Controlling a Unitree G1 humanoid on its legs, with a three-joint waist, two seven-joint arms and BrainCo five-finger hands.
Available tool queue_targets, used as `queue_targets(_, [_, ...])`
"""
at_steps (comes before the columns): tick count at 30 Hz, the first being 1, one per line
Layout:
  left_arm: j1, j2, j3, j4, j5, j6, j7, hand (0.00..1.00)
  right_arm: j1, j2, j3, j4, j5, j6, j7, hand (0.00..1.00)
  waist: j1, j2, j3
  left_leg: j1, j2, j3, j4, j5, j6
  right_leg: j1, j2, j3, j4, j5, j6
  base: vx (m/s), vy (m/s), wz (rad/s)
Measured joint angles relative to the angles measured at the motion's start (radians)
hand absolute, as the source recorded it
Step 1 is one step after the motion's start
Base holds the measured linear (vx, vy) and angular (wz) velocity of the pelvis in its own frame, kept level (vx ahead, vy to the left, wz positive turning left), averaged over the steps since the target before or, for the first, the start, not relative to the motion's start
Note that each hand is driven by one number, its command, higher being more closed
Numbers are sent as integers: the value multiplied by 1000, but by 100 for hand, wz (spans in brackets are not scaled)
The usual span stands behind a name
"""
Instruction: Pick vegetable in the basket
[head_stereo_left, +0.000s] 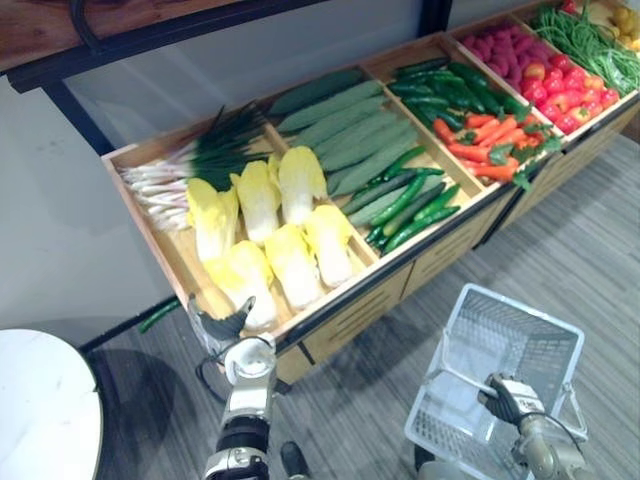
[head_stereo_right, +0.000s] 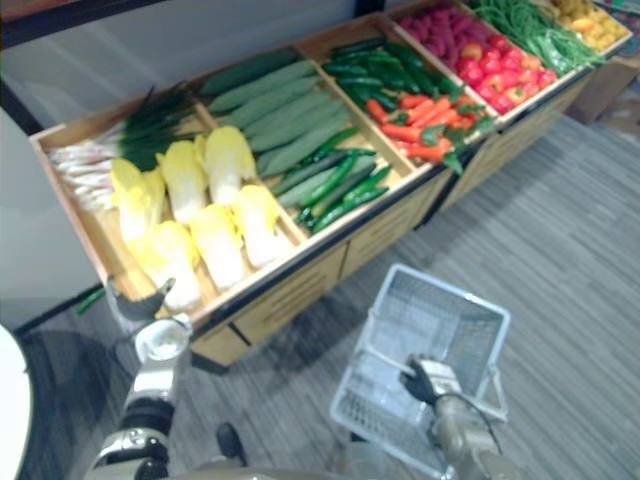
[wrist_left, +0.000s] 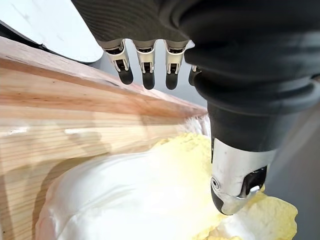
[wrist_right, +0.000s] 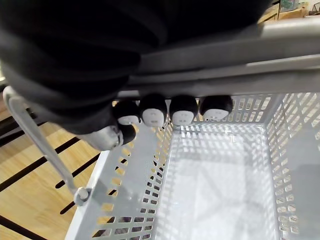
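Observation:
Several pale yellow napa cabbages lie in the front left compartment of the wooden produce stand (head_stereo_left: 440, 250). My left hand (head_stereo_left: 222, 325) hovers at that compartment's front corner, just over the nearest cabbage (head_stereo_left: 246, 278). In the left wrist view its fingers (wrist_left: 145, 65) are straight and the thumb (wrist_left: 235, 185) hangs above the cabbage (wrist_left: 130, 200), apart from it; the hand is open. My right hand (head_stereo_left: 506, 396) is shut on the handle (wrist_right: 215, 55) of an empty white plastic basket (head_stereo_left: 437, 360), held low in front of the stand.
Green onions (head_stereo_left: 190, 160) share the cabbages' compartment; long pale green gourds (head_stereo_left: 350, 130), cucumbers (head_stereo_left: 405, 205), carrots (head_stereo_left: 490, 145) and red tomatoes (head_stereo_left: 560, 95) fill the other compartments. A round white table (head_stereo_left: 40, 410) stands at the lower left. Grey floor lies before the stand.

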Motion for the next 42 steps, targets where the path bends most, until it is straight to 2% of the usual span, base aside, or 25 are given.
queue_targets(6, [-37,15,21,24,-15,-1,38,0,-25,0,22,3,0,0,-14,100,1,-12,30,-3,2,23,0,-1,-1,-24,3,24,-3,11,1,-36,-1,-12])
queue_targets(17, [-67,24,20,63,-10,-21,106,0,-57,-2,39,6,0,-6,-37,100,5,-11,37,-21,2,50,0,-2,-3,-62,5,55,4,18,1,24,-5,-7])
queue_targets(23, [-91,38,17,92,0,-22,115,0,-92,-18,70,-3,1,-18,-39,100,5,-10,41,-32,1,54,0,-4,-5,-85,6,71,3,22,3,5,-3,-6])
queue_targets(27, [-101,40,17,102,26,-21,116,0,-98,-22,70,-14,1,-22,-41,100,4,-20,60,-34,0,54,0,-5,-7,-90,5,74,4,24,3,0,0,0])
queue_targets(28, [-102,41,17,102,27,-21,116,0,-101,-23,70,-15,1,-22,-42,100,3,-12,59,-34,0,54,0,-6,-7,-92,5,75,6,24,3,0,0,0])
queue_targets(32, [-101,42,16,105,33,-21,123,0,-110,-23,70,-16,1,-22,-44,100,4,-19,68,-35,-2,59,0,-5,-6,-99,4,81,15,24,3,31,-7,-4])
queue_targets(33, [-102,45,9,111,34,-21,126,0,-111,-23,70,-17,1,-22,-46,100,4,-11,64,-35,-2,59,0,-5,-6,-100,4,82,16,24,3,32,-8,-1])
queue_targets(35, [-102,47,-6,125,35,-21,132,0,-111,-23,70,-17,1,-22,-55,100,4,-17,69,-35,-3,59,0,-5,-6,-100,3,82,16,24,3,0,0,0])
queue_targets(36, [-102,47,-9,126,35,-21,132,0,-111,-24,70,-21,1,-22,-63,100,4,-10,67,-35,-3,59,0,-5,-7,-100,2,82,17,24,3,0,0,0])
queue_targets(37, [-103,47,-10,131,35,-21,132,0,-111,-26,72,-27,1,-22,-68,100,4,-17,72,-35,-4,59,0,-6,-7,-102,2,83,17,24,3,0,0,0])
queue_targets(42, [-108,48,-12,133,39,-21,134,0,-113,-43,79,-46,1,-25,-82,100,4,-13,81,-41,-6,59,0,-12,-16,-114,0,87,21,24,3,0,0,0])
